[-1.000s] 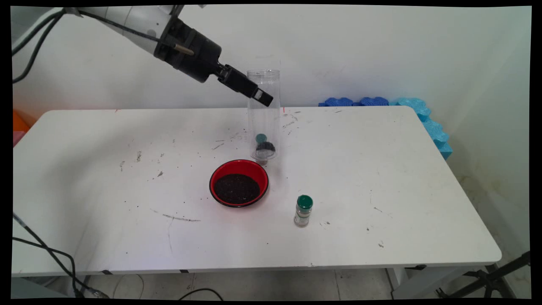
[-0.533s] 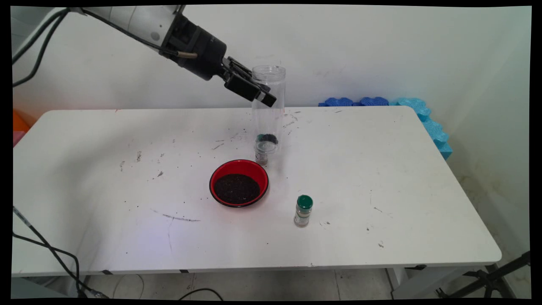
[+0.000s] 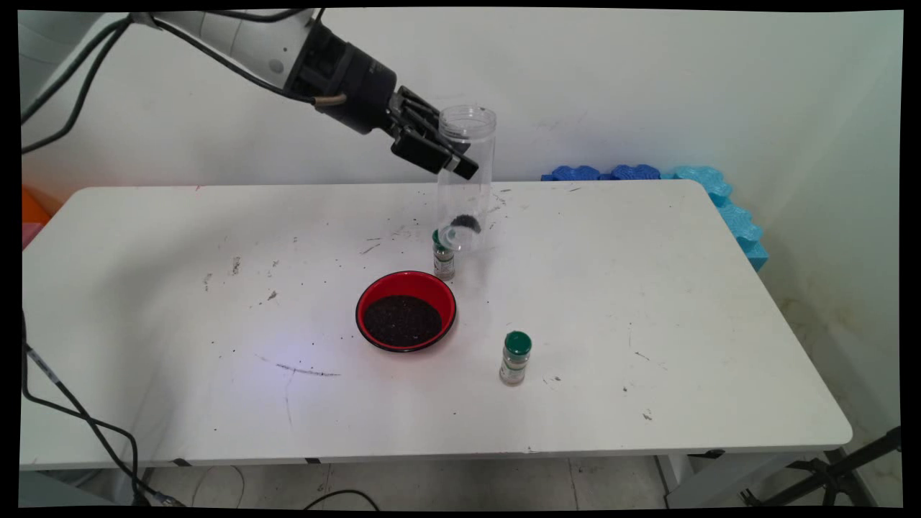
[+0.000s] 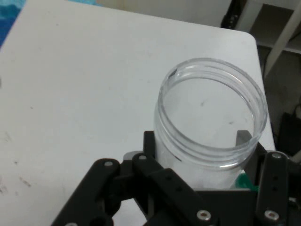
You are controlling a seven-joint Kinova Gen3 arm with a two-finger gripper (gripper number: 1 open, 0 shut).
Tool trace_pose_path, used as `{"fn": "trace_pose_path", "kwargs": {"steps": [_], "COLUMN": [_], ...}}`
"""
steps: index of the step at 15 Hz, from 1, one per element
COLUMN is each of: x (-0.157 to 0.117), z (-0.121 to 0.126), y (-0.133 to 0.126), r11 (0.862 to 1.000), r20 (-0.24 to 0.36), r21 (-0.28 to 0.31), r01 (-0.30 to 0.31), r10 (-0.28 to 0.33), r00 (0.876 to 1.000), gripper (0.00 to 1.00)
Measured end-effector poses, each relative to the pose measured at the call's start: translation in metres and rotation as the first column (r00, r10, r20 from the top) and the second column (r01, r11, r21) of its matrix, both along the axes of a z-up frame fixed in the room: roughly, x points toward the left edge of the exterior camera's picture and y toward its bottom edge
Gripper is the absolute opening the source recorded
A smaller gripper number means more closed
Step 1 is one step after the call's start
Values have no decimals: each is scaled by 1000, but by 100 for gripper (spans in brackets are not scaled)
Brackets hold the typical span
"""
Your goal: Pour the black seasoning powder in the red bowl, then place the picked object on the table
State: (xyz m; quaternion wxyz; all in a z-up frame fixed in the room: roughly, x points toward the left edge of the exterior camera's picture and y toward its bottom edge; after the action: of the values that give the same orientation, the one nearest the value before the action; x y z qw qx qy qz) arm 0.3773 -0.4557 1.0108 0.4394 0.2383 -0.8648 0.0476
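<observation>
The hand (image 3: 460, 162) is clamped on a clear jar (image 3: 466, 180), one finger each side of the neck just below the open rim, and the jar hangs in the air above the table (image 3: 647, 302), near upright, its base tipped a little toward 7 o'clock. From the hand camera, the jar (image 4: 211, 117) fills the middle, mouth wide open and facing up, with the black linkage of the hand (image 4: 202, 188) wrapped round its lower wall; the pale table (image 4: 84, 94) spreads out beyond it. A small dark clump sits in the jar's bottom.

Right under the jar's base, at about 7 o'clock from it, stands a little bottle (image 3: 443, 257), its top partly hidden behind the jar's base; whether the two touch I can't tell. In the hand view a sliver of green shows just under the jar's right side, low in the picture.

At 7 o'clock from that bottle, just beside it, sits a red bowl (image 3: 406, 311) filled with dark grainy stuff. At 4 o'clock from the bowl, near but apart, stands a second bottle (image 3: 516, 357), upright, green cap on, pale label.

The table carries scuffs and dark specks, thickest behind the jar and off to the bowl's 10 o'clock. Blue foam (image 3: 719, 198) lies along the far right corner against the wall, and black cables (image 3: 72, 424) trail down at the near left.
</observation>
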Motion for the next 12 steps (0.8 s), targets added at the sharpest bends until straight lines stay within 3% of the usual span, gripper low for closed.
{"fn": "trace_pose_path", "kwargs": {"steps": [5,12], "x": [-6,-25], "z": [-8,-45], "y": [-5,-15], "r11": [998,993], "r20": [-8,-15], "r21": [-59,-92], "r01": [-21,-77], "r10": [20,76], "r00": [1000,997], "gripper": [0,0]}}
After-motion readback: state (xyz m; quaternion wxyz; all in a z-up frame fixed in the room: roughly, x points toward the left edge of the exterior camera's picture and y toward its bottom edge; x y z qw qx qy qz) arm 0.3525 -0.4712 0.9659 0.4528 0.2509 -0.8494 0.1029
